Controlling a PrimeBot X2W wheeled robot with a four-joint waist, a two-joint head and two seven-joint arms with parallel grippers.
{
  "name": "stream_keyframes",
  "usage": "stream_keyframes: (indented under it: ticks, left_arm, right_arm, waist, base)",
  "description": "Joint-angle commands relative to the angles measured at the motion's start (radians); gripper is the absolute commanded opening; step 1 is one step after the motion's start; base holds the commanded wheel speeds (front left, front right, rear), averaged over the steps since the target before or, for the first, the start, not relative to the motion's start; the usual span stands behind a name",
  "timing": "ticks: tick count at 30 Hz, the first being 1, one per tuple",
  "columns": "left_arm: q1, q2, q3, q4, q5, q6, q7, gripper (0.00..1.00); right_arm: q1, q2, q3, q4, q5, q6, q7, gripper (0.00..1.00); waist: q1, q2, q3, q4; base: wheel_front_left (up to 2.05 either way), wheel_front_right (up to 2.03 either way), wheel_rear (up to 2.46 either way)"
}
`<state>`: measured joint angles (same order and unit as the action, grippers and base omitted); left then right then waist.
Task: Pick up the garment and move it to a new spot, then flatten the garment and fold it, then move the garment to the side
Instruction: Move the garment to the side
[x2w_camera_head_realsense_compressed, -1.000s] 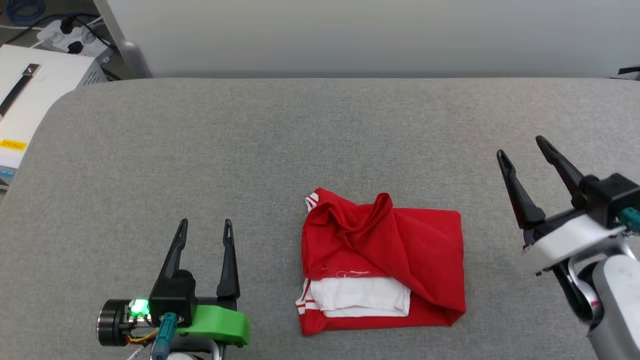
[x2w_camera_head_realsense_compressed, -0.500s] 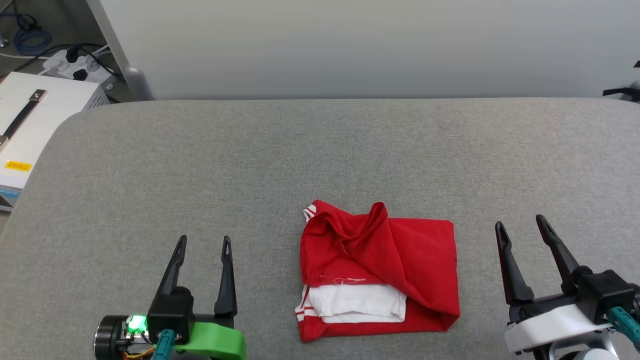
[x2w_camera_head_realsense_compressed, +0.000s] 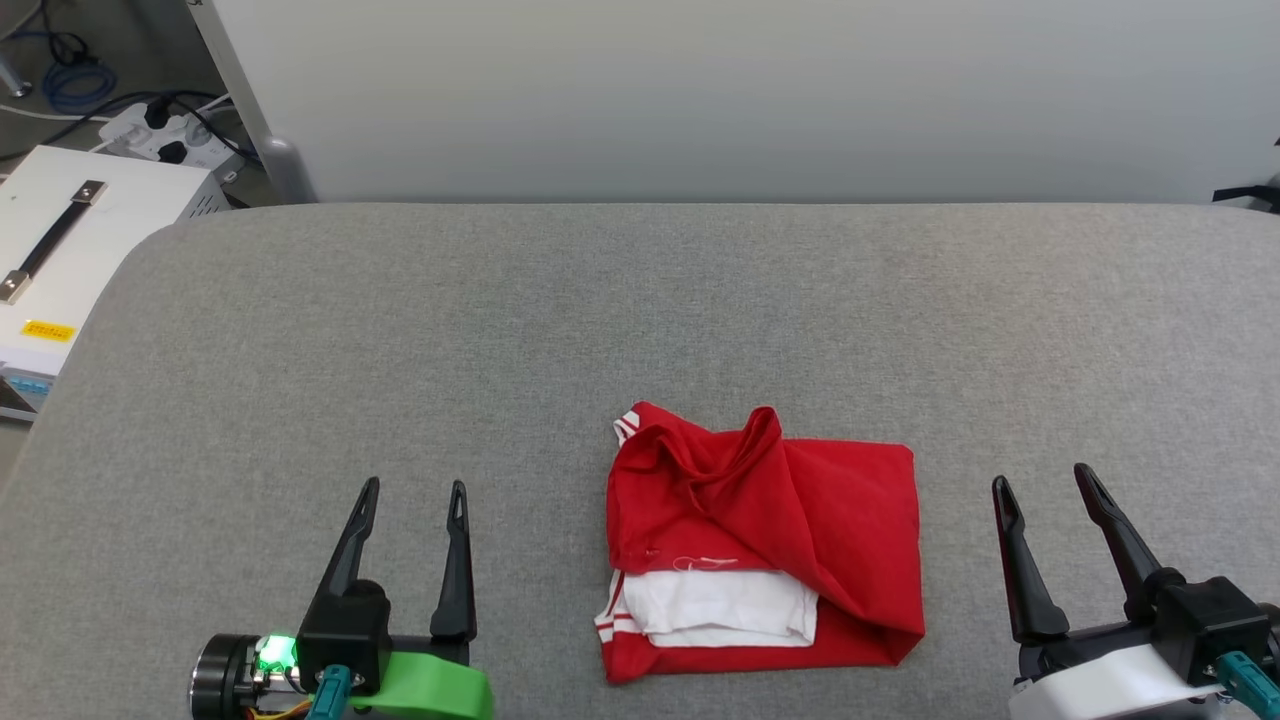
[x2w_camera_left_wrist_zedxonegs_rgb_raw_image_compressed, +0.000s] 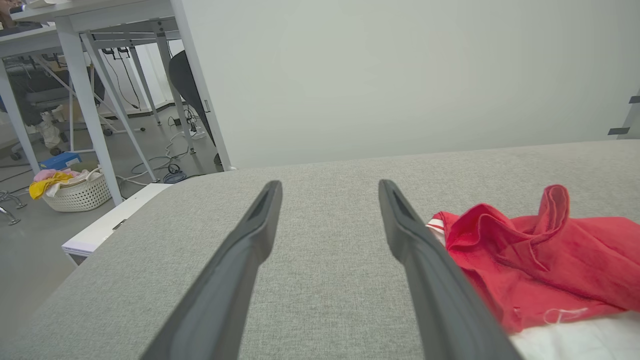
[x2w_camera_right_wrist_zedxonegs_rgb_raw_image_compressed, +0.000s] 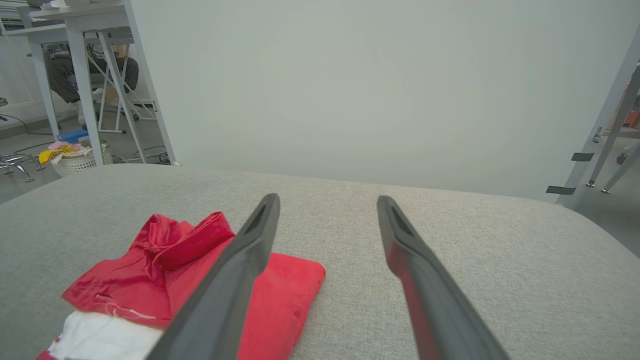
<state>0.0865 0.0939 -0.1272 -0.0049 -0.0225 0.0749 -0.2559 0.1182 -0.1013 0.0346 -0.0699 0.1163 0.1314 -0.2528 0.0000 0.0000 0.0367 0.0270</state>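
So, the garment (x2w_camera_head_realsense_compressed: 790, 520), a red jersey-style T-shirt with white sleeves and red-white striped trim, is lying folded into a rough rectangle near the front middle of the grey fabric-covered desk (x2w_camera_head_realsense_compressed: 600, 300). It's a bit lumpy at the collar end and hasn't budged over the last second. What changed is the right end effector (x2w_camera_head_realsense_compressed: 1040, 474), two long black fingers on a white mount: it was further forward and angled out on the right, and now it's drawn back beside the shirt, jaws wide apart, holding nothing. The left end effector (x2w_camera_head_realsense_compressed: 415, 487), black fingers on a green base, stayed put on the other side, also spread wide and empty. Neither touches the cloth. The head camera tipped a little too, so that shift isn't the shirt moving. My read is that the folding isn't finished and the arms aren't done yet; whether this spot counts as "the side", I can't say.
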Motion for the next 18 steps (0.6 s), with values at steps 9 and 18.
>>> stream_keyframes:
  ticks: [9, 18]
  left_arm:
    - [-0.017, 0.003, -0.011, 0.006, 0.007, -0.007, -0.006, 1.0]
    - [-0.05, -0.002, -0.022, 0.011, 0.008, -0.007, -0.006, 1.0]
  right_arm:
    - [-0.193, -0.115, -0.069, -0.059, 0.018, -0.001, 0.022, 1.0]
    - [-0.418, -0.296, 0.066, -0.063, 0.176, -0.001, 0.357, 1.0]
  waist:
    - [0.0, 0.0, 0.035, 0.017]
    - [0.0, 0.0, 0.072, 0.04]
  base:
    - [0.0, 0.0, 0.0]
    - [0.0, 0.0, 0.0]
